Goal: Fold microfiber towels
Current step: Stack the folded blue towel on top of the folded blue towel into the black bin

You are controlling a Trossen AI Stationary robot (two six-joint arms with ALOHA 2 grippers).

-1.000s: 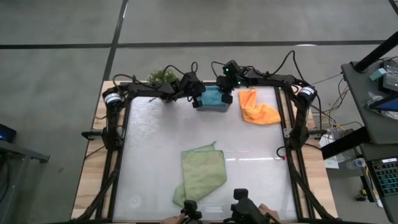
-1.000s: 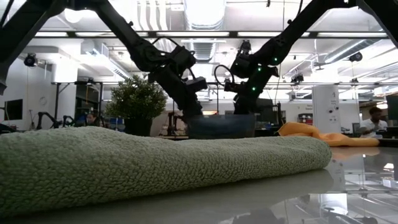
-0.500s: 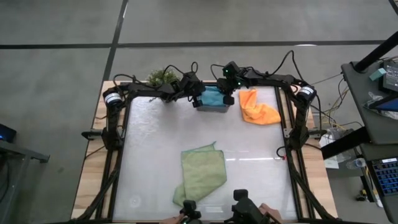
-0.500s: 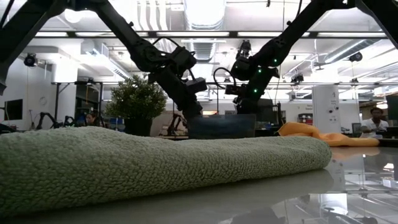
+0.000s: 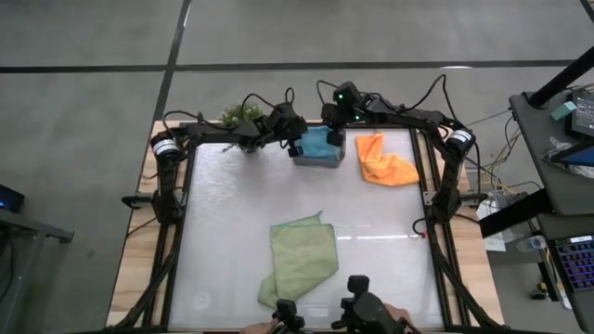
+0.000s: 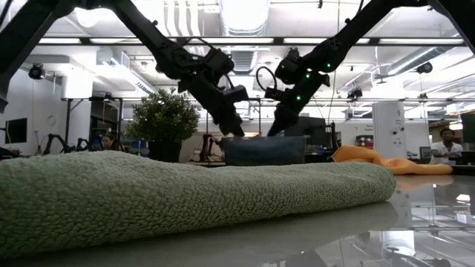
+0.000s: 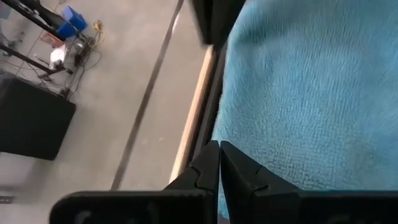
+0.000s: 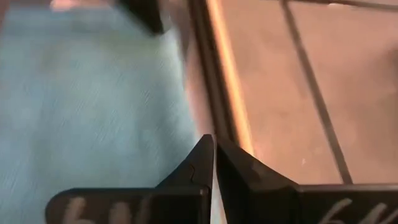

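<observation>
Both arms work at the far edge of the table, over the small grey bin [image 5: 316,158] that holds a teal-blue towel [image 5: 316,144]. The left gripper [image 5: 295,146] hangs at the bin's left side, the right gripper [image 5: 335,139] at its right side. Both pairs of jaws are pressed fully together and hold nothing: in each wrist view the dark fingers [image 7: 219,163] meet tip to tip just above the teal pile, with no cloth between them. Step in hand, as I judge it: lifting away after tucking the teal towel into the bin. To do it well, the shut jaws must rise clear without catching the towel, so the bin stays put. A light green towel [image 5: 302,260] lies loosely folded near the front of the table; an orange towel [image 5: 383,161] lies crumpled just right of the bin. A potted plant [image 5: 239,116] stands behind the left arm.
</observation>
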